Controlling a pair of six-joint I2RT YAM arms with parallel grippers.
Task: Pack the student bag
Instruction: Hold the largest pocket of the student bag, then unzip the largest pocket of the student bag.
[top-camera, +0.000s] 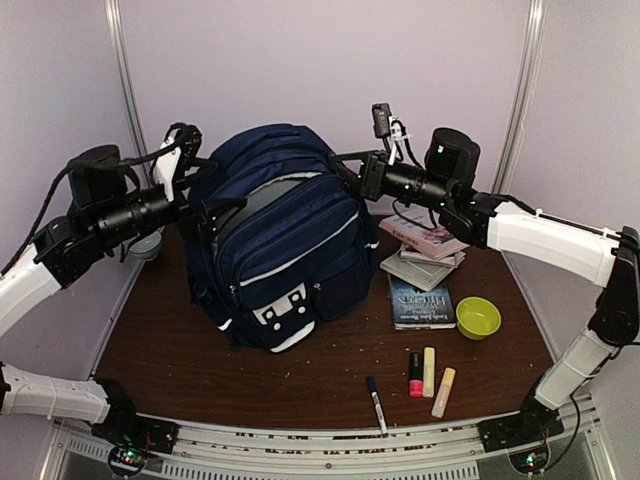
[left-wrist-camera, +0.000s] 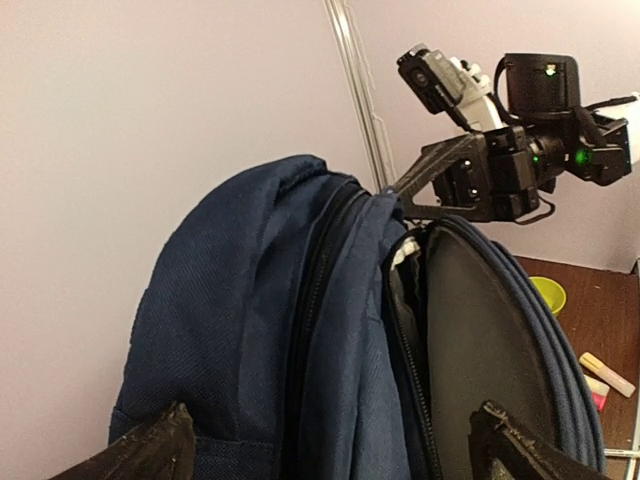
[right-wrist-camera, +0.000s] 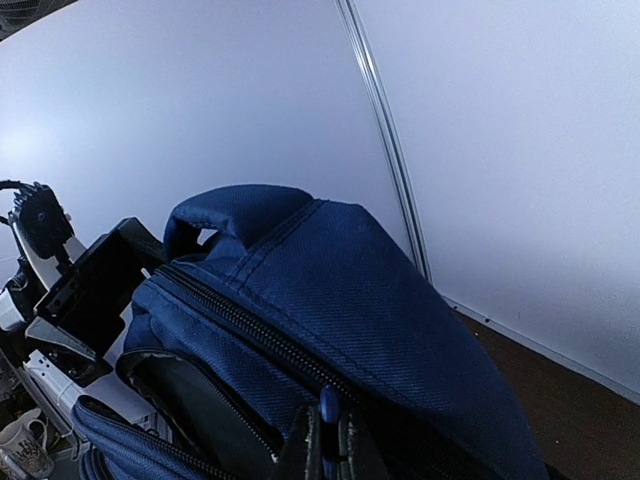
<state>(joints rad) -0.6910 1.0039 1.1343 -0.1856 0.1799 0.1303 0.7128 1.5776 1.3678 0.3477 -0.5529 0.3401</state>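
Observation:
The student bag (top-camera: 280, 235), a large navy backpack with white trim, stands upright mid-table. Its front compartment gapes, showing grey lining (left-wrist-camera: 480, 340). My right gripper (top-camera: 345, 170) is at the bag's top right. In the right wrist view it (right-wrist-camera: 326, 440) is shut on a blue zipper pull (right-wrist-camera: 328, 402) of a closed zipper below the carry handle (right-wrist-camera: 235, 205). My left gripper (top-camera: 215, 205) is at the bag's top left. In the left wrist view it (left-wrist-camera: 335, 445) is open wide, its fingers (left-wrist-camera: 150, 450) straddling the bag's top. My right gripper also shows there (left-wrist-camera: 410, 190), touching the bag's crest.
Right of the bag lie a stack of books (top-camera: 425, 250), a blue book (top-camera: 420, 300) and a green bowl (top-camera: 478, 317). Near the front edge lie a marker (top-camera: 376, 400), a pink highlighter (top-camera: 415, 373) and two pale ones (top-camera: 436, 382). A mug (top-camera: 148, 243) stands at the left.

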